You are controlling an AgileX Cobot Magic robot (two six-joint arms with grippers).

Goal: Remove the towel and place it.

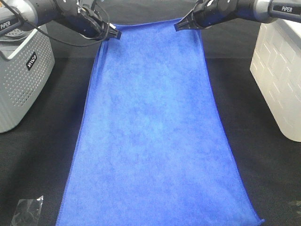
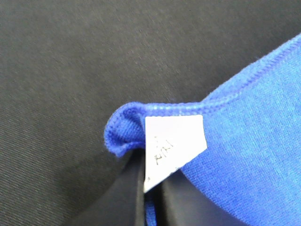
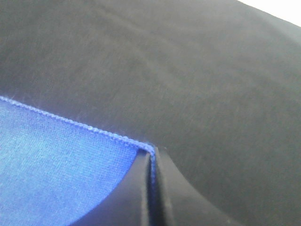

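The royal-blue towel (image 1: 150, 132) lies stretched lengthwise over the black table, from the far edge to the near edge. My left gripper (image 1: 115, 35) is shut on its far left corner. The left wrist view shows that corner (image 2: 127, 129) folded over, with the white tag (image 2: 171, 148) pinched between the black fingers (image 2: 122, 197). My right gripper (image 1: 178, 27) is shut on the far right corner. The right wrist view shows the stitched edge (image 3: 70, 123) ending between the closed fingers (image 3: 136, 188).
A grey perforated basket (image 1: 21, 75) stands at the left. A white box (image 1: 280, 70) stands at the right. A small clear plastic wrapper (image 1: 27, 209) lies at the near left. The black tabletop (image 1: 42, 155) shows on both sides of the towel.
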